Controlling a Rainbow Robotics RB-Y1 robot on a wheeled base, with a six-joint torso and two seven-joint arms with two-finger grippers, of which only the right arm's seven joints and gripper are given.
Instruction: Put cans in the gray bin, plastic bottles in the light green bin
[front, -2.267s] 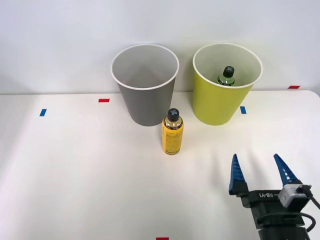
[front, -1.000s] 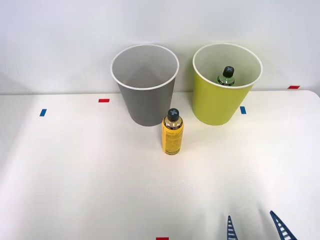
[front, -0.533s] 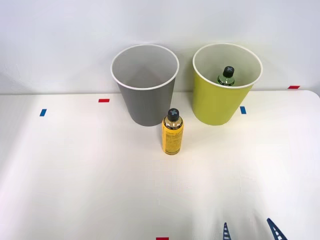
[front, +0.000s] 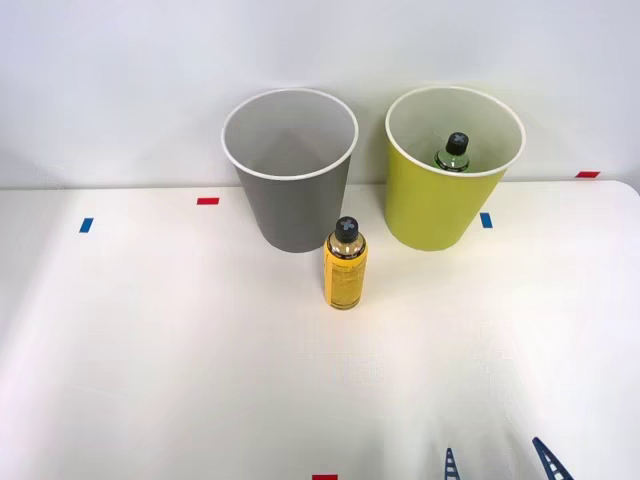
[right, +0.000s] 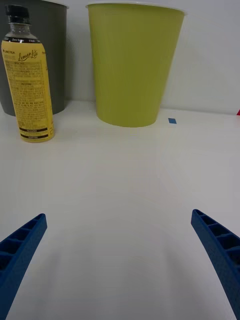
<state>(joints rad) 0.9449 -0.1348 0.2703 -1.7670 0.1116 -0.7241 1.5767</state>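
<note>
Your right claw (front: 498, 462) sits low at the near edge of the white table (front: 150, 350), with only the two blue ribbed tips showing in the front view. From the wrist camera you can see both fingers (right: 20, 250) spread wide apart, one at each corner, with nothing but bare tabletop between them. The claw holds nothing.

The yellow bottle (front: 345, 266) stands upright well ahead of your claw and off toward the robot's left. Its black cap is on and its printed label faces the wrist camera (right: 29, 85). It is well apart from the fingertips, not lined up between them.

Just behind the bottle is the gray bin (front: 290, 190), upright, its wall close to the bottle; whether they touch you cannot tell. In the wrist view the bottle overlaps the gray bin's (right: 55, 55) front.

The light green bin (front: 440, 195) stands farther ahead of your claw than the yellow bottle, roughly straight in front of it, beside the gray bin. The wrist camera shows its lime wall (right: 132, 65) nearly centred between your fingers. The green plastic bottle (front: 454, 152) is already inside this bin, only its black cap and neck visible above the rim.
</note>
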